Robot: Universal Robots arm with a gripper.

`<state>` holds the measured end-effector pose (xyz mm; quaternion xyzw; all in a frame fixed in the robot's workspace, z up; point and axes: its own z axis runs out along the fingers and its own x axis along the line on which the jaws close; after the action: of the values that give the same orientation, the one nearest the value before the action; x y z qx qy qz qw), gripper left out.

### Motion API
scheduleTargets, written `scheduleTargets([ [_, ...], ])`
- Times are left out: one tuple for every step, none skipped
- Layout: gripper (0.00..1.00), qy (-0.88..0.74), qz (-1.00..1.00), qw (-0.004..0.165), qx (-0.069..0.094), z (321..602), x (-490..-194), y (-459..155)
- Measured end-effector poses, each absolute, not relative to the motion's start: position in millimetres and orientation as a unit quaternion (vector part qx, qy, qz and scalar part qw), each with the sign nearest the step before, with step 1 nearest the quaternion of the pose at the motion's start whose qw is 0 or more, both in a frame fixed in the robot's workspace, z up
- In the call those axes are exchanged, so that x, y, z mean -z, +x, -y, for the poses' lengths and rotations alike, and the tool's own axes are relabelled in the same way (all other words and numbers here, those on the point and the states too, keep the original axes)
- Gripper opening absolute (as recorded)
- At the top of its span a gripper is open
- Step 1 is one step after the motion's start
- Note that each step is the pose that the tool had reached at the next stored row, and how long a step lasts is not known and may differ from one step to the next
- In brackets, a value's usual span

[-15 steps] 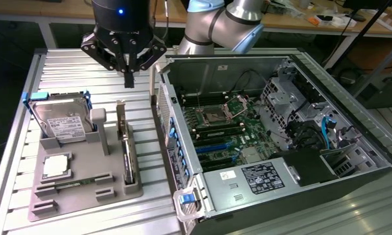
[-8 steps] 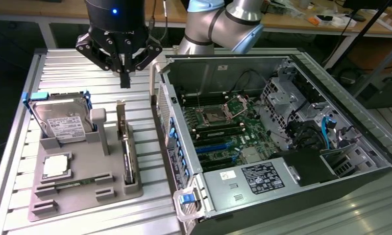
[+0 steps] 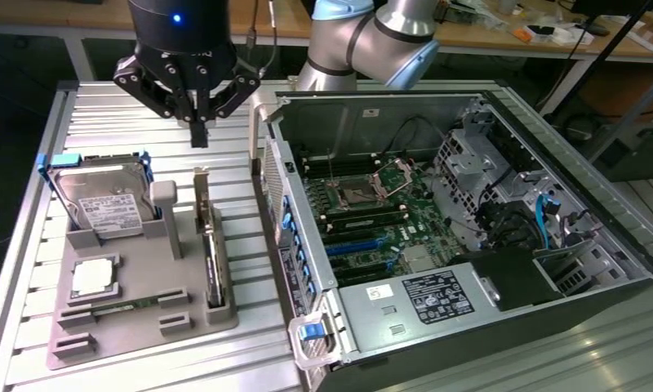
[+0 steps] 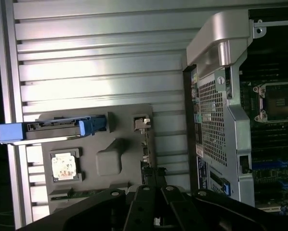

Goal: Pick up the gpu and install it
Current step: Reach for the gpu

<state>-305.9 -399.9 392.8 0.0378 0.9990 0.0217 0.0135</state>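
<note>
**GPU parked in holder, claw closed and empty above its far end**

Nearest, on the slatted tabletop [image 3: 141, 371], a grey holder [image 3: 131, 339] is seen. A narrow memory stick [image 3: 125, 308] is laid flat in its near slots, with a CPU [image 3: 92, 278] just behind.

The gpu [image 3: 210, 245] is stood on its long edge in the slot on the exterior view's right side of the holder. It runs near-to-far, silver bracket at the far end. Not lifted, not installed.

A hard drive [image 3: 100, 200] with a white label and blue rails is propped up at the holder's far corner, on the exterior view's left. A grey post is seen between it and the gpu.

Just beside the holder, to the exterior view's right, the open PC case [image 3: 620, 245] is laid on its side with the motherboard [image 3: 375, 216] exposed.

Further back, the claw [image 3: 199, 137] is hung in the air over the tabletop. Its fingers are brought together to a point and nothing is gripped. The tip is seen above the gpu's bracket end with a clear gap, no contact. In the wrist view the card's thin top edge [image 4: 145, 147] is lined up with the claw's fingertips.

Behind that, the arm [image 3: 370, 41] is seen, then a cluttered workbench [image 3: 490, 41] at the back.
</note>
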Motion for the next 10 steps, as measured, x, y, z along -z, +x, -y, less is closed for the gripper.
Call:
scheduleTargets([
  [0.11, 0.038, -0.999, 0.014, -0.022, 399.9, -392.9, -306.7],
  [0.11, 0.038, -0.999, 0.014, -0.022, 399.9, -392.8, -307.6],
  [0.11, 0.038, -0.999, 0.014, -0.022, 399.9, -392.8, -308.3],
  [0.11, 0.038, -0.999, 0.014, -0.022, 399.9, -392.9, -308.7],
  [0.11, 0.038, -0.999, 0.014, -0.022, 399.9, -392.8, -309.0],
  [0.11, 0.038, -0.999, 0.014, -0.022, 399.9, -392.8, -309.3],
  [0.11, 0.038, -0.999, 0.014, -0.022, 399.9, -392.8, -309.7],
  [0.11, 0.038, -0.999, 0.013, -0.022, 399.9, -392.9, -310.3],
  [0.11, 0.038, -0.999, 0.014, -0.022, 399.9, -392.8, -310.7],
  [0.11, 0.038, -0.999, 0.014, -0.022, 399.9, -392.8, -311.0],
])
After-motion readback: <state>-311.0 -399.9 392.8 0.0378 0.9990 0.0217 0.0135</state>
